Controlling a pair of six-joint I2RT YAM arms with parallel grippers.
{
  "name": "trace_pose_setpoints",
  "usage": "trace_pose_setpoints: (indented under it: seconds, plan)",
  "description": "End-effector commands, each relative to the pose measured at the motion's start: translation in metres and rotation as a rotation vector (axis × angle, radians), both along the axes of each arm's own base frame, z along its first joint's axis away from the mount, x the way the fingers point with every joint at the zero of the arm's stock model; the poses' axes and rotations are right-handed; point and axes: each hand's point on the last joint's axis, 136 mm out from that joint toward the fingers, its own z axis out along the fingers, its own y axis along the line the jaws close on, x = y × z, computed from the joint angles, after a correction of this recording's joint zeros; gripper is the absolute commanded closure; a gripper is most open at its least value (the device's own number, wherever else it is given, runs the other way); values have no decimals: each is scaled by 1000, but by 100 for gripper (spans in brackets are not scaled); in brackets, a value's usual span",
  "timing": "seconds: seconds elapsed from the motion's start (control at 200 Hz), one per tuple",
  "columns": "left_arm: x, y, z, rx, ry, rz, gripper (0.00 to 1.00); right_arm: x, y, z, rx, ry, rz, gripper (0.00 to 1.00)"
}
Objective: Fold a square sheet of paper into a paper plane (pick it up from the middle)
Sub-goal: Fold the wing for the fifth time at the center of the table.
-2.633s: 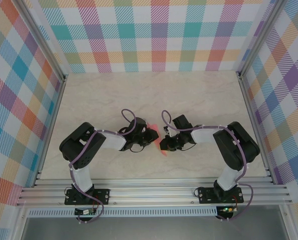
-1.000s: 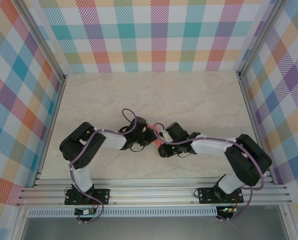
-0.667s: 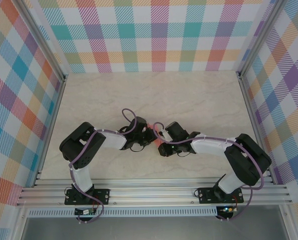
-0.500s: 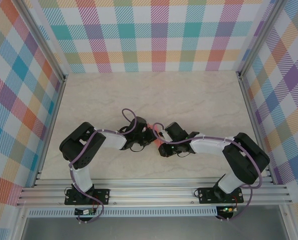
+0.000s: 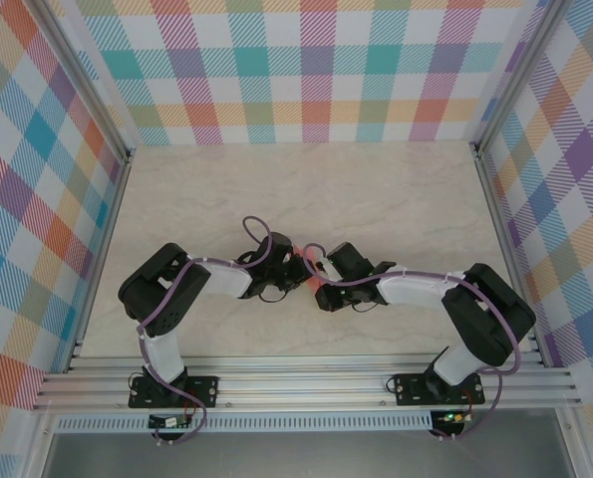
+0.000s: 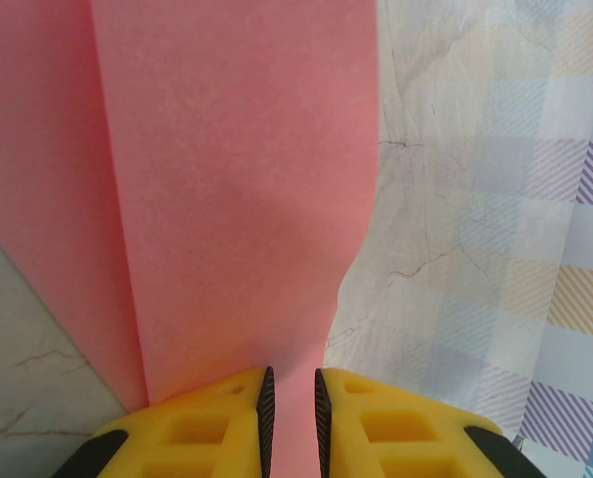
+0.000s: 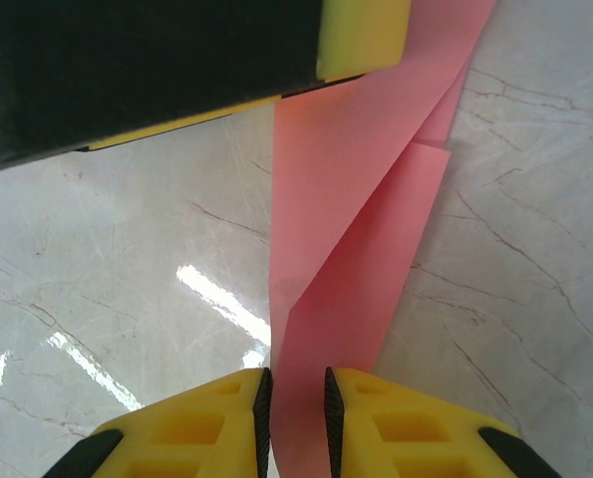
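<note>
Near the middle of the table (image 7: 97, 249), you seem mid-fold: the salmon-pink sheet of paper (image 6: 236, 179) is creased lengthwise but makes no dart yet, so the next move likely needs one side anchoring while the other carries a flap over squarely. Your left gripper (image 6: 291, 383) is part open around one end of the sheet, and your right gripper (image 7: 297, 383) is part open around the other.

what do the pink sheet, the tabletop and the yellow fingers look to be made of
The pink sheet: thin matte paper, given its sharp creases and soft bend. The tabletop: glossy marble-look surface, veined and mirroring a light; real stone or a print, unclear. The yellow fingers: probably moulded plastic, smooth with recessed pockets, with black pads, maybe rubber.
</note>
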Motion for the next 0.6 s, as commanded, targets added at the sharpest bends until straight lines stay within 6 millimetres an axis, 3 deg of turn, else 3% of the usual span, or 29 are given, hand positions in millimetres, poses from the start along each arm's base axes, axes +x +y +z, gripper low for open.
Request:
trace_pose_setpoints:
  seconds: [0.0,0.345,0.595]
  plan:
    - [-12,4,-18,47,58,-17,79,3,8,3,16,-5,8,80]
    - [-12,5,-18,52,62,-18,79,2,5,-5,28,29,-36,92]
    - [-13,5,-19,56,64,-17,80,2,1,-3,103,71,-63,96]
